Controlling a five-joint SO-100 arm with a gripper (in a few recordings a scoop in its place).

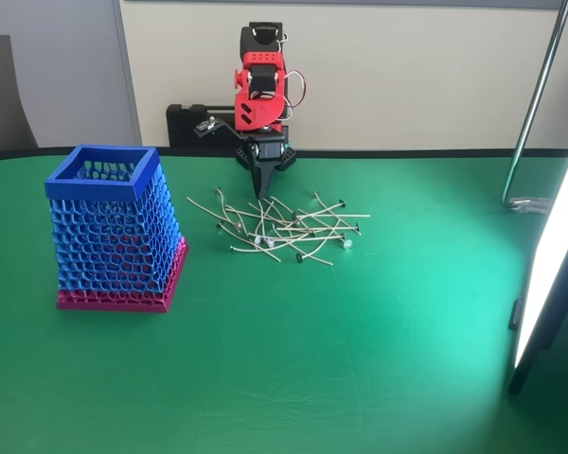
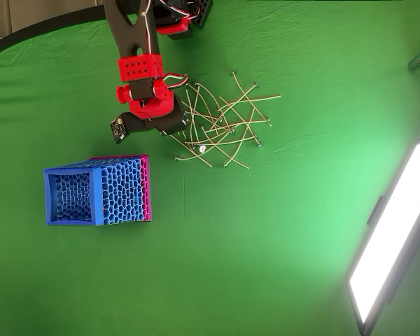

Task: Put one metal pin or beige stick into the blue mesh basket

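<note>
Basket: the blue basket [image 1: 114,232] stands upright on the green table [image 1: 360,378], on the left in the fixed view. It has a solid blue rim on top and a pink bottom.
Inside the basket: the overhead view looks down into it [image 2: 71,197]. Only mesh shows there; no stick can be made out.
Sticks: a heap of thin beige sticks [image 1: 284,227] lies flat on the table, criss-crossed, to the right of the basket and apart from it. In the overhead view the heap [image 2: 227,126] is up and to the right of the basket.
Other things: a bright light panel [image 1: 549,265] stands at the right edge. A metal pole [image 1: 535,104] rises at the back right.
In the way: bare green cloth lies between the heap and the basket.
Arm: the red arm [image 1: 260,85] bends forward and points down.
Gripper: the black gripper [image 1: 261,182] hangs tip down at the back edge of the heap. Its jaws look nearly closed, but the pictures cannot show if a stick is between them.
</note>
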